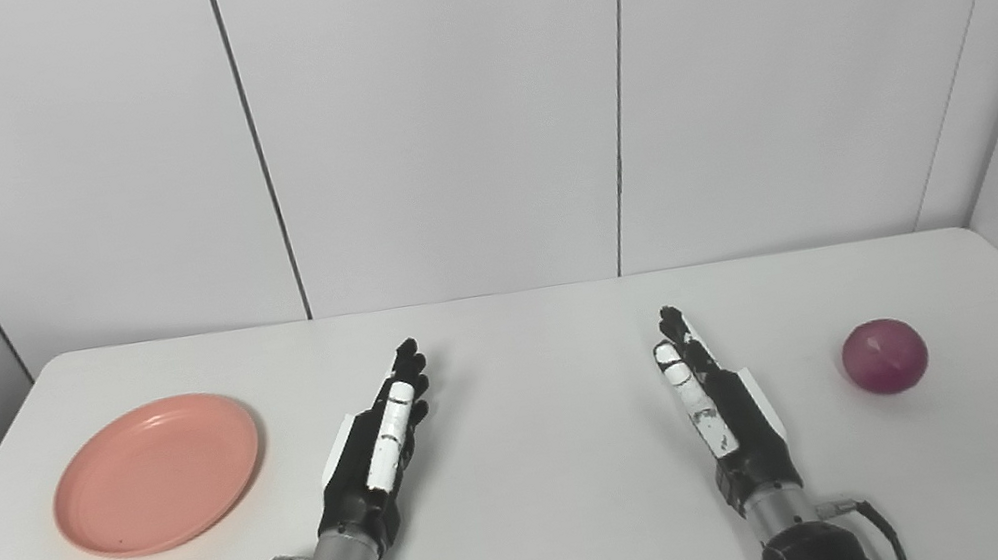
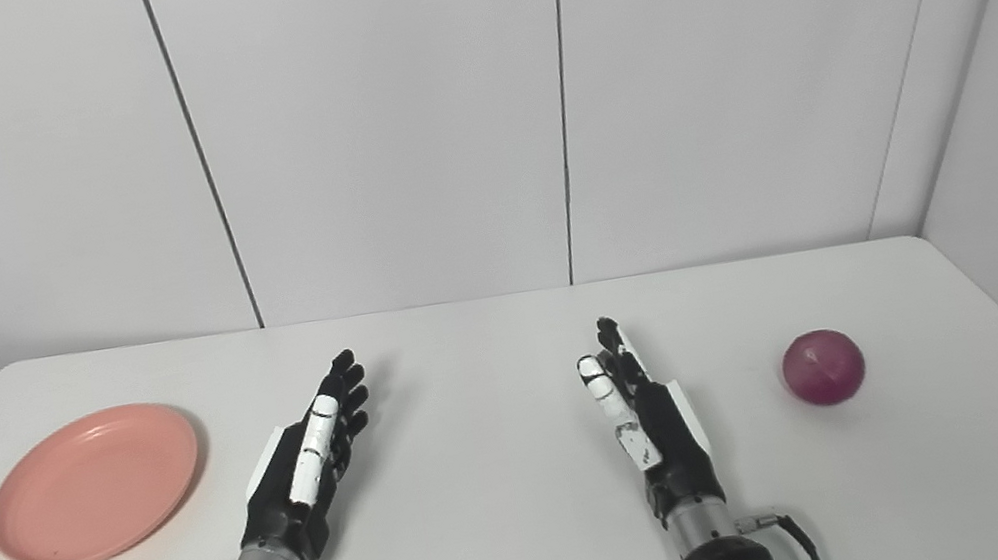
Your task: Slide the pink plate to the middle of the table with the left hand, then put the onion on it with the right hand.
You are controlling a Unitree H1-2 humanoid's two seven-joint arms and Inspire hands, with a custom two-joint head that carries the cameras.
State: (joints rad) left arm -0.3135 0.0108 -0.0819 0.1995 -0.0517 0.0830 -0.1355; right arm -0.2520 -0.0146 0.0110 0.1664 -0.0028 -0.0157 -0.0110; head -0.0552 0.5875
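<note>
A: Where is the plate (image 1: 156, 474)?

B: It sits on the white table (image 1: 539, 517) at about nine o'clock from the table's middle, near the left edge. It is pink, lies flat and has nothing on it.

A: And the onion (image 1: 884, 355)?

B: Over at three o'clock, near the right edge, resting on the tabletop. It is purple-red and round, well apart from the plate.

A: What is the left hand (image 1: 379, 442) doing?

B: It lies stretched out, fingers straight and close together, pointing toward one o'clock. It has hold of nothing. The plate lies at its nine o'clock, apart from it.

A: The right hand (image 1: 711, 396)?

B: Much the same: fingers extended, pointing toward eleven o'clock, nothing in its grasp. The onion lies at its three o'clock, apart from it.

A: Anything between the two hands?

B: Only bare tabletop. Behind the table, at twelve o'clock, stands a wall of pale panels (image 1: 440, 107) with thin dark seams.
</note>
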